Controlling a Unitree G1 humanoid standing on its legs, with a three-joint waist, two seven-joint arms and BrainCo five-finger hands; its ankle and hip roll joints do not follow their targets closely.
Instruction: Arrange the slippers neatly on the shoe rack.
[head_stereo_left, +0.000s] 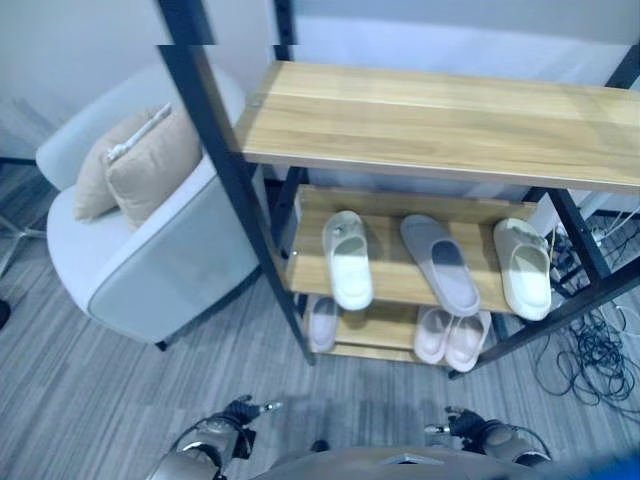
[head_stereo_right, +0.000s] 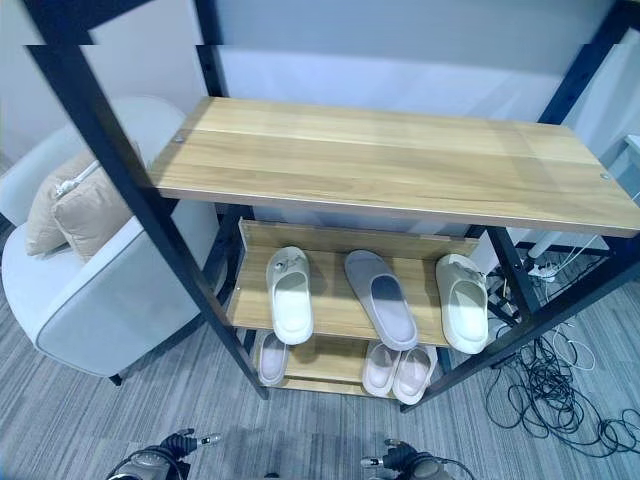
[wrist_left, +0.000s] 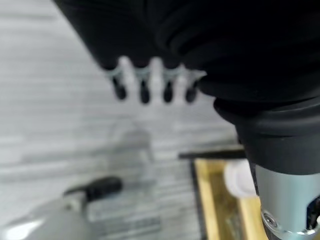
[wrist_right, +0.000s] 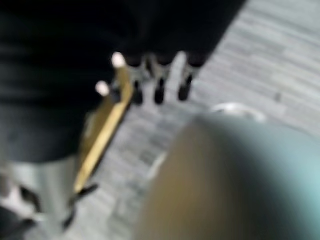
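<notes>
Both hands sat at the lower edge of the head views, the arms largely cut off there. The slippers on the lowest shelf (head_stereo_left: 375, 330), far beyond the fingers (wrist_left: 143, 89), lay partly hidden under the middle shelf (head_stereo_left: 395, 262). Past the right hand's fingers (wrist_right: 159, 90), the shoe rack (wrist_right: 102, 131) was a blur.

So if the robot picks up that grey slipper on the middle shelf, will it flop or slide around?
The grey slipper looks thick and moulded in one piece, so it probably holds its shape and weighs little. It lies flat on smooth wood, so a push would likely slide it, not tip it. Its surface looks matt, probably not slippery.
</notes>
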